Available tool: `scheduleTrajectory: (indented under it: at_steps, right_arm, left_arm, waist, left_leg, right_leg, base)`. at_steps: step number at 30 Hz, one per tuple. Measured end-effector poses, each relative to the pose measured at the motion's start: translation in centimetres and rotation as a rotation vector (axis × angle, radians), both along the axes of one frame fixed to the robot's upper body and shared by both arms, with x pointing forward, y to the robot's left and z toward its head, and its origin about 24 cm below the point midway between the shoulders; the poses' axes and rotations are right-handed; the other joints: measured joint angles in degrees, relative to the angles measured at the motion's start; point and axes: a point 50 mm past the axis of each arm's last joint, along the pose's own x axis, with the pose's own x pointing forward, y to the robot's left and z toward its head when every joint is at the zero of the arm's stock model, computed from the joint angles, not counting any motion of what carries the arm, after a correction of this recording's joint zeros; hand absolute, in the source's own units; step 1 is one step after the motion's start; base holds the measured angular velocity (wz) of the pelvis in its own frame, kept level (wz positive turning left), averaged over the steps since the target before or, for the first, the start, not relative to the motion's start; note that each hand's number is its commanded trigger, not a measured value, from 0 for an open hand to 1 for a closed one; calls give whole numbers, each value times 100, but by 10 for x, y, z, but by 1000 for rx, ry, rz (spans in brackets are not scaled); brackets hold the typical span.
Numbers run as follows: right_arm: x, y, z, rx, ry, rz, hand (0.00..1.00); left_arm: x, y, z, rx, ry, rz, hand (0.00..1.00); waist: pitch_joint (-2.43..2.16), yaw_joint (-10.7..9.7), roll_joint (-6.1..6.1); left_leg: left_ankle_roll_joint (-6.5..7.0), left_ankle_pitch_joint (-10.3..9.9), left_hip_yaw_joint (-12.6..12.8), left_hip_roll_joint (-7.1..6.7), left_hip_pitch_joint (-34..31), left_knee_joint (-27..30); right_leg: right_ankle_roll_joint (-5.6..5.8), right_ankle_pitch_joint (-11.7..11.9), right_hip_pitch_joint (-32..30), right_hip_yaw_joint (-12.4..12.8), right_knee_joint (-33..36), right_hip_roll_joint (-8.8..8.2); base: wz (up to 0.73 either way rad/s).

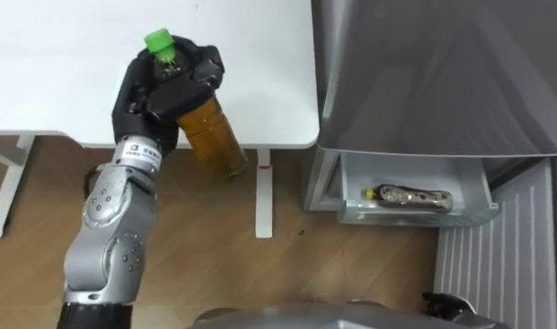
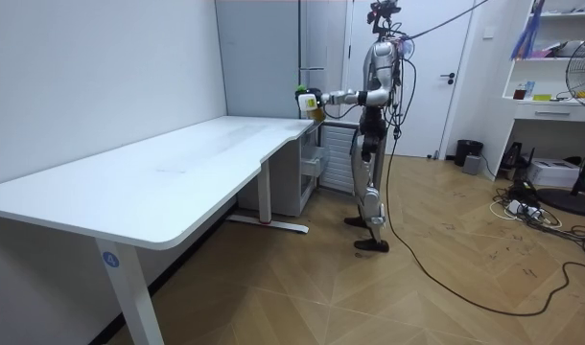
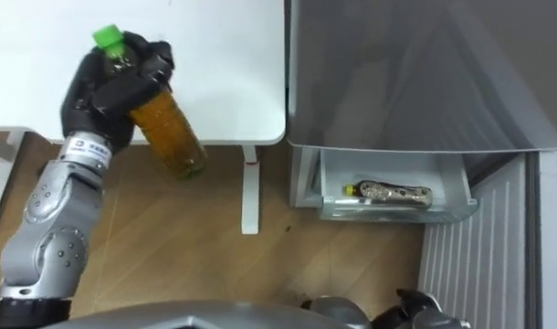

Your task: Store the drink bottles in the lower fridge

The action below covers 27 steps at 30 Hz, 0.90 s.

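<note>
Left hand point(image 1: 155, 91) has its fingers curled tight round the neck and shoulder of a green-capped bottle of amber drink point(image 1: 210, 135), held tilted above the near edge of the white table point(image 1: 59, 64), while a second bottle point(image 1: 411, 196) lies in the open lower fridge drawer point(image 1: 479, 212).

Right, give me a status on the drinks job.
Done: one yellow-capped bottle lies in the open lower fridge drawer. In hand: the left robot hand grips a green-capped bottle of amber drink over the table edge. Left: carry it across and set it in the drawer.
</note>
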Motion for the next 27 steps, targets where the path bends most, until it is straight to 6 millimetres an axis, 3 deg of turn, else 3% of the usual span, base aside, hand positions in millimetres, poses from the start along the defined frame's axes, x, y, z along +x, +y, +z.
scheduleTrajectory:
  at_steps: [7, 12, 14, 16, 19, 27]
  right_arm:
    - [19, 3, 4, -14, -55, 108, 0]
    - [41, 13, 11, -6, -141, 194, 0]
    - [58, 24, 17, 50, -227, 194, 0]
    - [76, 50, 24, 167, -346, 191, 0]
    - [84, 77, 27, 304, -388, 199, 0]
    - [90, 93, 38, 443, -438, 242, 0]
  left_arm:
    - [-9, -36, -25, -13, 85, -218, 100]
    - [-15, -46, -39, -11, 141, -297, 100]
    - [-16, -45, -40, -7, 146, -312, 100]
    - [-17, -48, -41, -13, 143, -339, 100]
    - [-18, -50, -40, -21, 134, -371, 100]
    - [-18, -47, -40, -11, 130, -377, 100]
  waist:
    - [0, -33, -5]
    - [23, -37, -63]
    - [17, -55, -98]
    - [-6, -102, -133]
    - [-18, -112, -135]
    - [-8, -123, -106]
  left_leg:
    - [0, 0, -5, 2, -75, 9]
    - [0, 0, 5, 2, -84, 13]
    - [0, 0, 9, 3, -83, 15]
    - [0, 0, 6, 4, -83, 44]
    - [-1, -1, 3, 3, -84, 78]
    - [-1, -1, 11, 12, -14, 87]
  right_leg:
    - [7, -5, -65, -2, -7, 1]
    - [6, -6, -80, 14, -7, 5]
    - [2, -4, -88, 29, -7, 11]
    - [1, -3, -58, 16, -19, 10]
    - [9, 7, 4, -17, -93, 1]
    - [3, 14, 79, -30, -73, 5]
  base:
    - [0]
    - [-1]
    - [-6]
    - [5]
    - [13]
    - [-1]
